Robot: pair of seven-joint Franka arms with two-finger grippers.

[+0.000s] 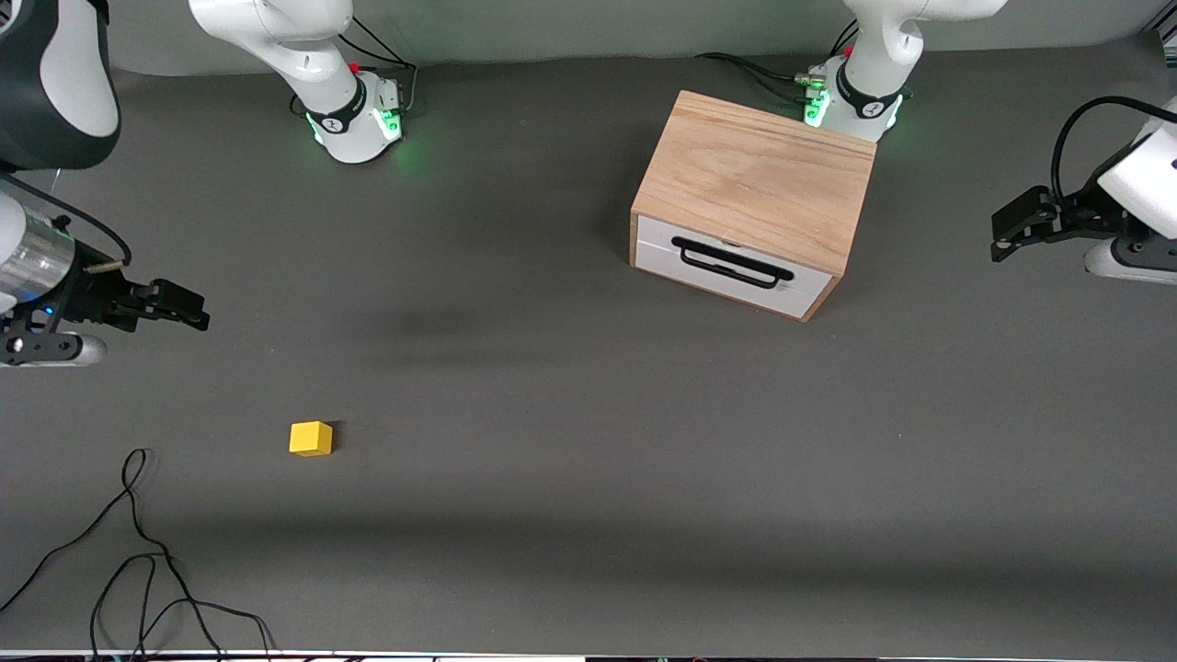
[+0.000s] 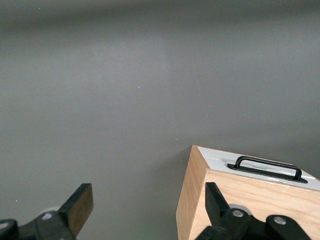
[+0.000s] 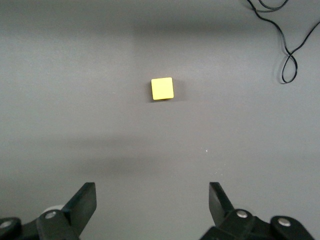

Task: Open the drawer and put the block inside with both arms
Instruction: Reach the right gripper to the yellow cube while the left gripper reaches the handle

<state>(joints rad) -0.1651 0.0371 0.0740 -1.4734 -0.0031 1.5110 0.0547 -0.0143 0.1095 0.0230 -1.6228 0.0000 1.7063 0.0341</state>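
The light oak cabinet (image 1: pixel 754 175) stands close to the left arm's base. Its white-fronted drawer (image 1: pixel 713 276) is shut, with the black wire handle (image 1: pixel 731 262) across it. The small yellow block (image 1: pixel 311 439) lies on the grey table toward the right arm's end. My right gripper (image 1: pixel 198 317) hangs open and empty over bare table at that end; the right wrist view shows the block (image 3: pixel 162 88) ahead of the open gripper (image 3: pixel 152 202). My left gripper (image 1: pixel 998 241) is open and empty over the table beside the cabinet; the left wrist view shows the gripper (image 2: pixel 149 205), the cabinet (image 2: pixel 240 200) and the handle (image 2: pixel 267 167).
A loose black cable (image 1: pixel 138 552) lies on the table near the front edge at the right arm's end, nearer to the front camera than the block; it also shows in the right wrist view (image 3: pixel 287 55). The two green-lit arm bases (image 1: pixel 354 124) stand along the table's back edge.
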